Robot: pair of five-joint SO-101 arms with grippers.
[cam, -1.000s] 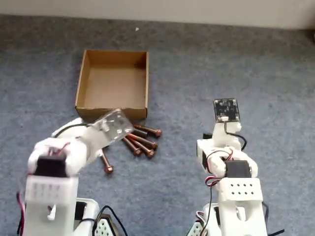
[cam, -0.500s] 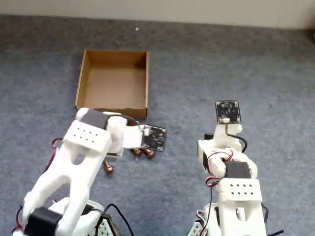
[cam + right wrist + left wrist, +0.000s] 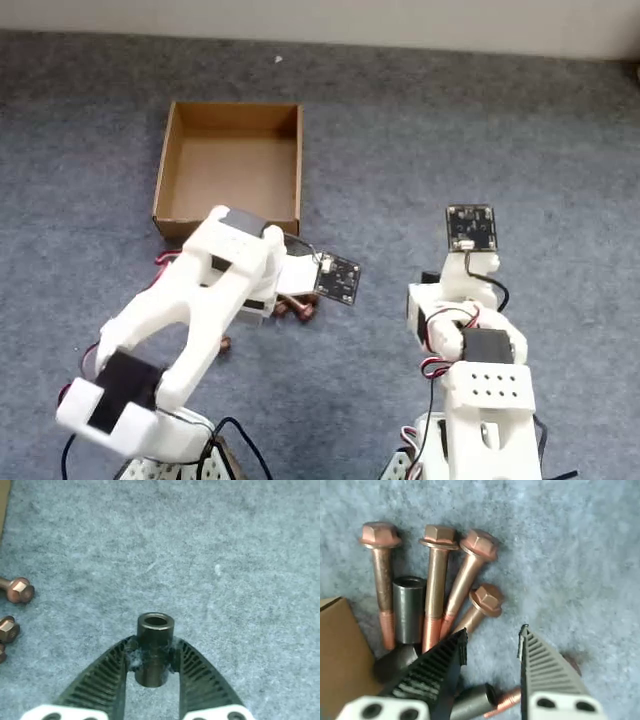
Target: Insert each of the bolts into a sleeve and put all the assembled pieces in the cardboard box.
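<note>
While the right gripper clenched an upright dark metal cylindrical sleeve well apart from the open brown cardboard box, the left gripper hovered, fingers spread, over the copper-coloured hex-head bolts heaped just beside that box's near wall. Picking a first bolt seemed the step in hand; next, those fingers would need to straddle one shank clear of its neighbours, then close.

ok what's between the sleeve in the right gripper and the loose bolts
Only bare carpet, in the right wrist view, between the sleeve and the bolts.
</note>
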